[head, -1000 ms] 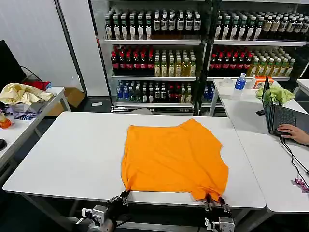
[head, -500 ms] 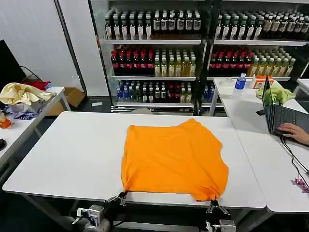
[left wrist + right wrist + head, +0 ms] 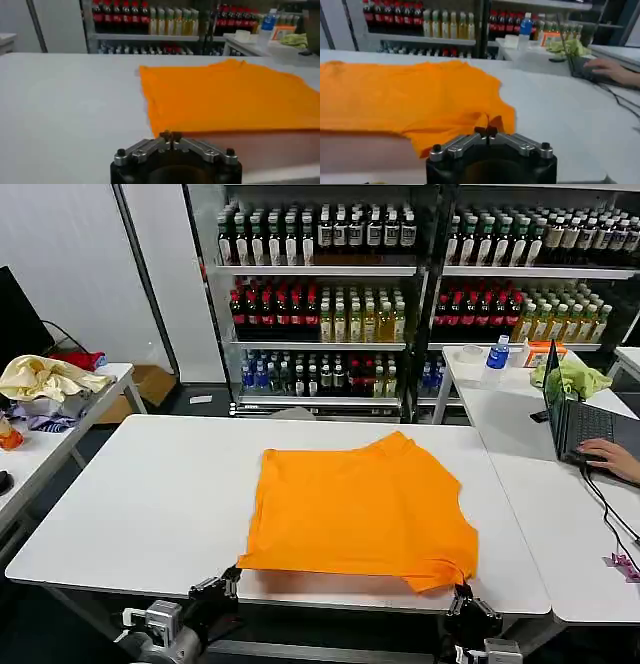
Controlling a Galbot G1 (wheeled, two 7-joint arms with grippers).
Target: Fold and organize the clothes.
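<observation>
Left gripper (image 3: 228, 581) and right gripper (image 3: 462, 604) sit at the near table (image 3: 150, 504) edge, both with fingertips closed together on the orange T-shirt's front hem.
The orange T-shirt (image 3: 360, 509) lies mid-table; its front hem, pinched a second ago, is still held, and both arms have lifted it.

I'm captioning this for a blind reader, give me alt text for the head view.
An orange T-shirt lies on a white table, its near edge lifted by the left gripper and right gripper; drink shelves stand behind.
</observation>
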